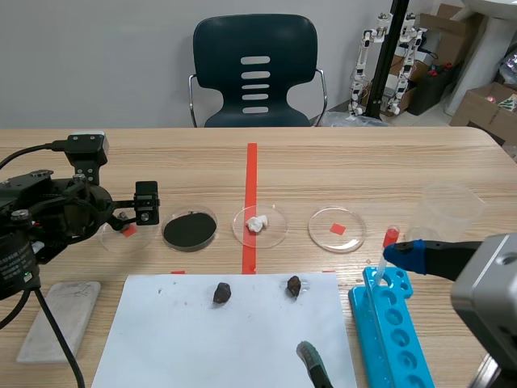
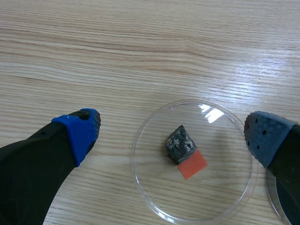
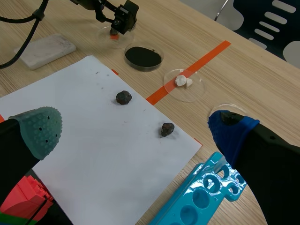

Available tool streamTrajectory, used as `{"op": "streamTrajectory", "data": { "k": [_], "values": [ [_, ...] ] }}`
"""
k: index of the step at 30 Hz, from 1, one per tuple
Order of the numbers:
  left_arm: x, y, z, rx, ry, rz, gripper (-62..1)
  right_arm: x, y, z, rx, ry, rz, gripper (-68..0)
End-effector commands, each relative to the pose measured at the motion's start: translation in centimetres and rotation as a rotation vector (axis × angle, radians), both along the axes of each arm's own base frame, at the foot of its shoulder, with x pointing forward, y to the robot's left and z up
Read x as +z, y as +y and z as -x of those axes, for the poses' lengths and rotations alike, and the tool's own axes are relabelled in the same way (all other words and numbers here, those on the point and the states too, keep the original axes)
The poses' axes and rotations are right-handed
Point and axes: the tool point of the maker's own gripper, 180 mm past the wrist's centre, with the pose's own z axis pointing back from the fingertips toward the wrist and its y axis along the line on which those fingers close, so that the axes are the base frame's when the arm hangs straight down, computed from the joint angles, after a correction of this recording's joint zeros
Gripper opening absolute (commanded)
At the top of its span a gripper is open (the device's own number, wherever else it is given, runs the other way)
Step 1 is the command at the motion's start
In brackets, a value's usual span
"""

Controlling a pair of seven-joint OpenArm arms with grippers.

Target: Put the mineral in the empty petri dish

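On the table (image 1: pixel 363 162), my right gripper (image 3: pixel 136 129) hung released above the paper (image 3: pixel 93 140), my left gripper (image 2: pixel 172 133) hovered released with one finger on either side of the dish (image 2: pixel 220 159), and the mineral (image 2: pixel 180 144) lay inside that dish.

The left arm (image 1: pixel 40 218) comes in low from the left, and the left gripper (image 1: pixel 136 212) is angled downward. Its fingers stand wide apart, blue pads (image 2: pixel 82 133) facing inward, gripping nothing. The right arm (image 1: pixel 485 283) sits low at the right. The right gripper (image 3: pixel 136 129) is likewise spread wide, one pad blue and the other grey-green, and holds nothing.
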Motion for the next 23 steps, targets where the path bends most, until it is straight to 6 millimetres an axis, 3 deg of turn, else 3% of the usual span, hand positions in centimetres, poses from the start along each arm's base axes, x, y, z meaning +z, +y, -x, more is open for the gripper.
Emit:
{"op": "streamTrajectory", "data": {
  "k": [1, 23],
  "values": [
    [0.83, 0.11, -0.58, 0.004, -0.030, 0.001, 1.4, 1.04, 0.17, -0.35, -0.002, -0.030, -0.022, 0.4],
    [0.83, 0.11, -0.58, 0.004, -0.030, 0.000, 1.4, 1.04, 0.17, -0.35, -0.002, -0.030, -0.022, 0.4]
  ]
}}
